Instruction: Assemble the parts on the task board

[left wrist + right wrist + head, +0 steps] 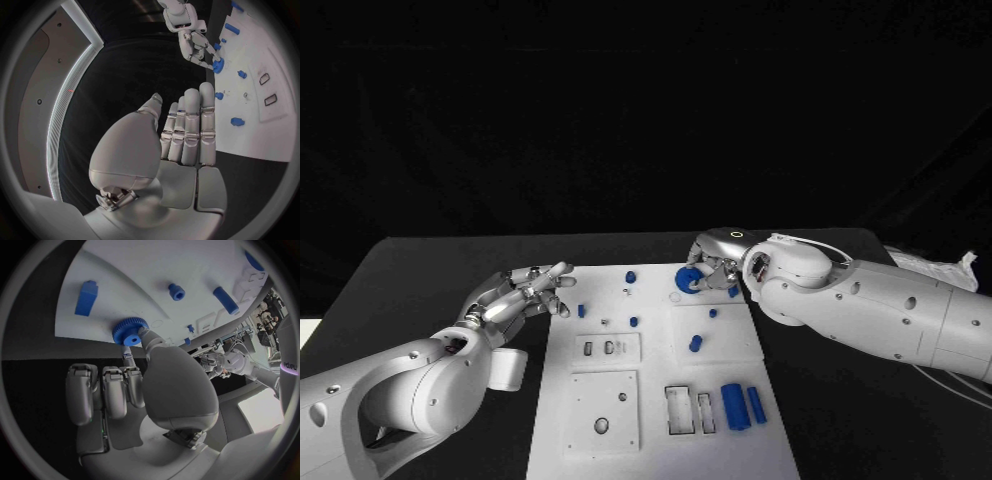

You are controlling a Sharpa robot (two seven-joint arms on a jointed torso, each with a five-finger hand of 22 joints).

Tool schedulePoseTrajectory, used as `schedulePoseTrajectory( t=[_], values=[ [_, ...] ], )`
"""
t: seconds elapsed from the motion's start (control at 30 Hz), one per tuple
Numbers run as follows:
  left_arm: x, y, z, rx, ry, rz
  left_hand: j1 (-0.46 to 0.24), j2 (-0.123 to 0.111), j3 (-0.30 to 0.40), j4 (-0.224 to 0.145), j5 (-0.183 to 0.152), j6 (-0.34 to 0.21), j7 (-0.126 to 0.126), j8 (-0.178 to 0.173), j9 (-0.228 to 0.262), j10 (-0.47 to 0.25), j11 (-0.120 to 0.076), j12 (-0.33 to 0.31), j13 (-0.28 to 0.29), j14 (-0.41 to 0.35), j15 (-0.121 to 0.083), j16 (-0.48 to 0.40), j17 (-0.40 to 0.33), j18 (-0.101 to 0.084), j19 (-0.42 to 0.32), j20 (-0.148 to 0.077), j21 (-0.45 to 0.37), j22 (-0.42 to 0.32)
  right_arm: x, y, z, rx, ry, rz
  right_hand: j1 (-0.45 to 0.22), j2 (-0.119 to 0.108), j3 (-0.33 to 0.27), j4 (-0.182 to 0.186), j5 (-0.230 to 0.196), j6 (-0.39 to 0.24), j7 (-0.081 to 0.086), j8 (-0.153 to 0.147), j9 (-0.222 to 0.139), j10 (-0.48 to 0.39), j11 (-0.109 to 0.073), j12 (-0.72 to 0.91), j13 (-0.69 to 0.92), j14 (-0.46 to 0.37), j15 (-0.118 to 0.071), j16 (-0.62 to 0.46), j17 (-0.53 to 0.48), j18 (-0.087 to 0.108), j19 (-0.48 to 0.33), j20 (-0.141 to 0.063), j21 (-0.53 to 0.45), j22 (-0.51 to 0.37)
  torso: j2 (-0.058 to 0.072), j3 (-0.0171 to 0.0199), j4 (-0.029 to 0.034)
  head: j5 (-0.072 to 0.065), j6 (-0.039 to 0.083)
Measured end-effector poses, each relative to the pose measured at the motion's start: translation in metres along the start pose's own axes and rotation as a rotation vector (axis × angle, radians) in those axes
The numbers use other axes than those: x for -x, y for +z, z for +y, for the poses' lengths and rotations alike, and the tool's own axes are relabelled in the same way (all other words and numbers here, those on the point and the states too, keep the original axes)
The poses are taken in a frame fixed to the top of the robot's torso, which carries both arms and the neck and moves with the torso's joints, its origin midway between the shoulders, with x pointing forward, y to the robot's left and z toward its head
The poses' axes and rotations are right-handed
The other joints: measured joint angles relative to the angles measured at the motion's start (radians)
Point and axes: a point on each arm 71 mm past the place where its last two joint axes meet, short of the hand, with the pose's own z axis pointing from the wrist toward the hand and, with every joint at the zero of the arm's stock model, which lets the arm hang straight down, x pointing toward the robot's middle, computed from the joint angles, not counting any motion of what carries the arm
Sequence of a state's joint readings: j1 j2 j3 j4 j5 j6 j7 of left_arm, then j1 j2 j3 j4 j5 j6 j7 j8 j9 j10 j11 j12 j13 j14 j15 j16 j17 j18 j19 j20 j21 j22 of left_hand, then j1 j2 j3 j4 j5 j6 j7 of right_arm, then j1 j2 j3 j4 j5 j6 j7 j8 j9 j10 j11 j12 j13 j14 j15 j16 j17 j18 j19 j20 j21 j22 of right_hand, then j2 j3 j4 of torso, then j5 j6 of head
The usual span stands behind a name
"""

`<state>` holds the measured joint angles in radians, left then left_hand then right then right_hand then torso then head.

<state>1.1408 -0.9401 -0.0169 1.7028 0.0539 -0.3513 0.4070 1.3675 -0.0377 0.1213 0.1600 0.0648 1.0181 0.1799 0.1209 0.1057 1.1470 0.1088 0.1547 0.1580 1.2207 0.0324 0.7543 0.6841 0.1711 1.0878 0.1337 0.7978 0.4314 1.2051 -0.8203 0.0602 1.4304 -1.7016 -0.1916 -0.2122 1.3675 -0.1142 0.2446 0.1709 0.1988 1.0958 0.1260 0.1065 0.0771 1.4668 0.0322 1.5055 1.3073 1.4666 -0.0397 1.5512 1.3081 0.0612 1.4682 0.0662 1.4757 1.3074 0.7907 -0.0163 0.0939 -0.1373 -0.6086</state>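
Right hand (718, 272) pinches the blue wheel (687, 281) at the board's (661, 400) one o'clock corner; left hand (528, 295), fingers spread, waits at nine

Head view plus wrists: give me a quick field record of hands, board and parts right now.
left hand: holds nothing, fingers apart, at the board's left edge near its far corner
right hand: fingers on the blue gear at the board's far side
blue gear contact: right wrist view shows fingers touching its toothed rim
task board: white plate in the middle of the black table
loose parts: two long blue bars lie side by side at the board's near right
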Motion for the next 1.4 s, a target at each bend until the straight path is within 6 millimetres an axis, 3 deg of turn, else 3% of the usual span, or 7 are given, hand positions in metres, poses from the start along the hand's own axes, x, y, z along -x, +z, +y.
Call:
schedulePoseTrajectory(
  t=[0.5,0.73,1.0,1.4],
  values=[
    [-0.001,0.0,0.001,0.001,-0.001,0.002,0.002,0.002,0.0,0.0,0.0,0.0,0.0,0.0,0.0,0.0,0.0,0.0,0.0,0.0,0.0,0.0,0.001,0.0,0.0,0.0,0.0,0.0,0.015,-0.007,0.067,0.161,-0.029,-0.131,-0.018,0.008,0.007,0.002,0.012,0.0,0.0,0.001,0.0,0.0,0.0,0.0,0.0,0.0,0.0,0.004,0.0,0.0,-0.004,-0.004,0.004,0.001,-0.001,-0.0017,0.0012,0.009,0.002],
    [-0.002,0.0,0.001,0.002,-0.002,0.005,0.002,0.002,0.0,0.0,0.0,0.0,0.0,0.0,0.0,0.0,0.0,0.0,0.0,0.0,0.0,0.0,0.001,0.0,0.0,0.0,0.0,0.0,0.009,0.0,0.096,0.212,-0.053,-0.156,-0.02,0.006,0.007,0.002,0.012,0.0,-0.001,0.0,0.0,0.0,0.0,0.0,0.001,0.0,0.0,0.004,0.0,0.0,-0.004,-0.004,0.004,0.001,0.0,-0.0017,0.0012,0.018,0.001],
    [-0.002,0.001,0.001,0.002,-0.003,0.007,0.002,0.002,0.0,0.0,0.0,0.0,0.0,0.0,0.0,0.0,0.0,0.0,0.0,0.0,0.0,0.0,0.001,0.0,0.0,0.0,0.0,0.0,-0.005,0.01,0.109,0.219,-0.064,-0.145,-0.02,0.006,0.011,0.0,0.016,-0.001,-0.002,-0.004,0.0,0.0,0.0,0.0,0.001,0.0,0.0,0.004,0.0,0.0,-0.004,-0.004,0.004,0.001,0.0,-0.0024,0.0045,0.025,-0.005],
    [-0.003,0.001,0.001,0.002,-0.004,0.009,0.002,0.002,0.0,0.0,0.0,0.0,0.0,0.0,0.0,0.0,0.0,0.0,0.0,0.0,0.0,0.0,0.001,0.0,0.0,0.0,0.0,0.001,-0.016,0.024,0.109,0.189,-0.078,-0.12,-0.036,0.004,0.015,0.004,0.016,0.001,0.0,-0.01,0.0,0.0,0.0,0.0,0.001,0.0,0.0,0.004,0.0,0.0,-0.004,-0.004,0.004,0.0,0.001,-0.0012,0.002,0.031,-0.006]
  ],
)
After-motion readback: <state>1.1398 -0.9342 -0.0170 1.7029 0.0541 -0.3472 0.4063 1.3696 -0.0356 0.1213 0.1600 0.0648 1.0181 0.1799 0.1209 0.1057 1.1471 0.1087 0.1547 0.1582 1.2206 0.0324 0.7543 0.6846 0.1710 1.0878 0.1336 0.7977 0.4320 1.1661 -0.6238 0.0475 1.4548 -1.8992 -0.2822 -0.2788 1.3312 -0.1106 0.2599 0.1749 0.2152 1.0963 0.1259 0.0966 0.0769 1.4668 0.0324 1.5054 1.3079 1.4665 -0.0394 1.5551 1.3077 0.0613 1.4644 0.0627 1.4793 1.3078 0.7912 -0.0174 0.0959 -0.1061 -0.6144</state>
